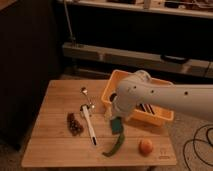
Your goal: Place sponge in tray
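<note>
1. The robot's white arm [165,97] came in from the right and bent down over the left end of the tray [109,94]. It hid a good chunk of the tray from where I stood.
2. The hand [115,113] was tucked under that arm, well above the table [50,145], just off the tray's near-left corner. Honestly couldn't tell if it was wide, narrow or holding anything, since the arm was in the way.
3. The sponge [117,125], a small dark teal block, was right under the hand, on the near side of the tray wall and outside it, so not in the tray. I couldn't tell whether the hand was actually touching it.
4. The tray was the big orange-yellow bin on the far right part of the table. Some dark stuff [148,108] was lying inside it, but I couldn't make out what.
5. A long curved green pod [115,146] lay just nearer than the sponge, and an orange fruit [145,146] sat to its right by the near edge.
6. Left of the sponge was a long white-handled utensil [89,126], with a dark reddish cluster [75,124] further left that looked like grapes.
7. A small spoon [86,94] sat a bit farther back, left of the tray.
</note>
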You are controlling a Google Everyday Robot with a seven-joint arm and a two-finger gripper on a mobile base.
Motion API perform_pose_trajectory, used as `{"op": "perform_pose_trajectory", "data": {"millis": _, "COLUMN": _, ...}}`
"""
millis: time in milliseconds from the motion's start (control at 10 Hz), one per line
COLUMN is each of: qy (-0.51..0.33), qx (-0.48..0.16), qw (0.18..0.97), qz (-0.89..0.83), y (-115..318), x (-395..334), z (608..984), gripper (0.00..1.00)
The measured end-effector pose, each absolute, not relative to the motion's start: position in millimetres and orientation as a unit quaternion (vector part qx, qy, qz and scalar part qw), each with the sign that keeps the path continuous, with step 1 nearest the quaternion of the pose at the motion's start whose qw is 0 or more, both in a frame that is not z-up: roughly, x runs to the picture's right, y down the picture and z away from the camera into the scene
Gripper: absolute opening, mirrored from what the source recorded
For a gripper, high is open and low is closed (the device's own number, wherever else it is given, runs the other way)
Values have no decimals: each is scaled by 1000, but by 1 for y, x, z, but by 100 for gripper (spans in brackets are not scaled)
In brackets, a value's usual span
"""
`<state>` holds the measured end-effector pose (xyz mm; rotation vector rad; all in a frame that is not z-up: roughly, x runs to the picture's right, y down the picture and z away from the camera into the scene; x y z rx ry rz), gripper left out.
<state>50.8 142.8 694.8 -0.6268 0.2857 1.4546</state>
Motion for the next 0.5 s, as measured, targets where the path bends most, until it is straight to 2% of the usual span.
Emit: {"op": "perform_pose_trajectory", "data": {"millis": 500, "qy": 112, "qx": -286, "qw": 729, "qz": 611, "y": 207, "x": 53, "z": 777, "gripper": 65}}
